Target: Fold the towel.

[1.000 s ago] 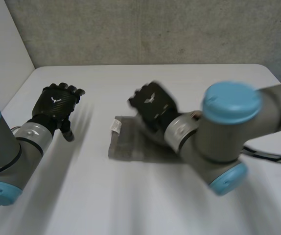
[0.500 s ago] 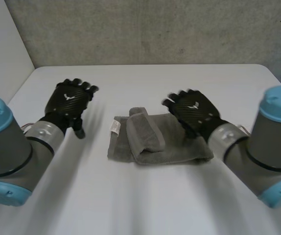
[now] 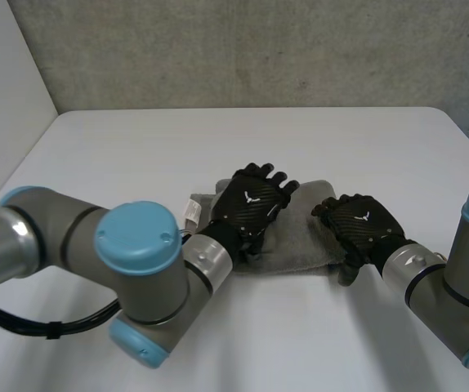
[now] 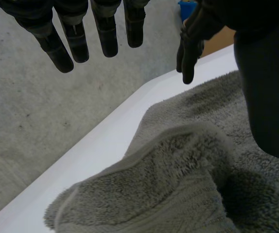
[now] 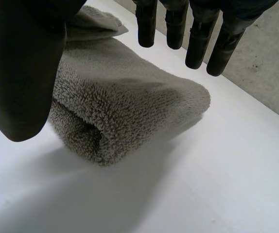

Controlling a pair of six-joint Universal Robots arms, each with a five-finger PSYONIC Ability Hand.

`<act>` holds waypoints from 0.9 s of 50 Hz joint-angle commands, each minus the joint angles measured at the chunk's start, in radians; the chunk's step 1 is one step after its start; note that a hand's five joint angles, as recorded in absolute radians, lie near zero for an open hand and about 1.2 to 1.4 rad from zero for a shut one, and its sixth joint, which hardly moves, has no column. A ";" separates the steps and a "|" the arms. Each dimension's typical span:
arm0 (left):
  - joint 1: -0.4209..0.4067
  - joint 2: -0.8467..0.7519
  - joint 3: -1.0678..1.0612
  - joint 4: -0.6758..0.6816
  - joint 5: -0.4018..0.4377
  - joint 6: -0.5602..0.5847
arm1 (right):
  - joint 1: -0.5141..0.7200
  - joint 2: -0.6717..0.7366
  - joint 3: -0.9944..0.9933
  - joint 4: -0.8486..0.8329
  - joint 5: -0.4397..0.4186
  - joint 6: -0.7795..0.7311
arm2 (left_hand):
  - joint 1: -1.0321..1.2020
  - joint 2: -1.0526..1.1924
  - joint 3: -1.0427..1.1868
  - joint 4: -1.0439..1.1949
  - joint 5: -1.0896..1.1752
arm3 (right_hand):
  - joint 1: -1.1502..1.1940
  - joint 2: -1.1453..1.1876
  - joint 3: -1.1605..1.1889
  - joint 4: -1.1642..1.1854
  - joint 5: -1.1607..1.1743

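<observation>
White table (image 3: 136,147) under a rough concrete wall (image 3: 218,49). The grey towel (image 3: 304,241) lies at the table's middle, already doubled into a thick, lumpy bundle.

The left hand (image 3: 251,204) hovers over the towel's middle with its fingers (image 4: 105,34) straight and spread, grasping nothing. Its wrist view shows a raised ridge of pile (image 4: 178,184) under the palm. The right hand (image 3: 361,224) is at the towel's right end, its fingers (image 5: 198,43) also straight and released. The rounded folded end (image 5: 125,111) sits beneath them, with the thumb just beside it.

The step looks like settling the fold, or setting up the next one. To do it well, the left palm should come down flat on the ridge and smooth outward. The right hand should steady the rounded end so the bundle does not slide on the slick top. The edges should be squared before any new fold, or the bulk will skew it.

A small white tag (image 3: 192,214) sticks out at the towel's left edge. Its print is too small to read. Each hand's back carries a white emblem (image 3: 251,196), which is a mark and not lettering.
</observation>
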 commanded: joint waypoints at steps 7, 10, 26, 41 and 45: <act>0.009 -0.136 0.138 0.004 -0.031 0.011 | 0.001 0.023 0.004 -0.044 0.049 -0.033 | -0.008 0.002 0.014 -0.005 -0.138 | 0.060 0.039 0.044 0.041 0.060; 0.026 -0.141 0.144 0.004 -0.110 0.011 | 0.001 0.042 -0.003 -0.050 0.049 -0.033 | 0.013 0.022 0.035 0.016 -0.117 | 0.107 0.086 0.091 0.088 0.107; 0.100 -0.103 0.038 0.005 -0.372 0.000 | 0.048 0.135 -0.039 -0.095 0.142 -0.033 | 0.037 0.046 0.058 0.039 -0.094 | 0.650 0.628 0.634 0.631 0.649; 0.046 -0.063 -0.005 -0.007 -0.502 0.008 | 0.064 0.114 -0.042 -0.101 0.176 -0.036 | 0.013 0.022 0.035 0.016 -0.117 | 1.163 1.142 1.147 1.144 1.163; 0.025 -0.003 -0.052 -0.007 -0.499 0.001 | 0.065 0.070 -0.050 -0.093 0.176 -0.082 | 0.004 0.014 0.026 0.007 -0.126 | 1.163 1.142 1.147 1.144 1.163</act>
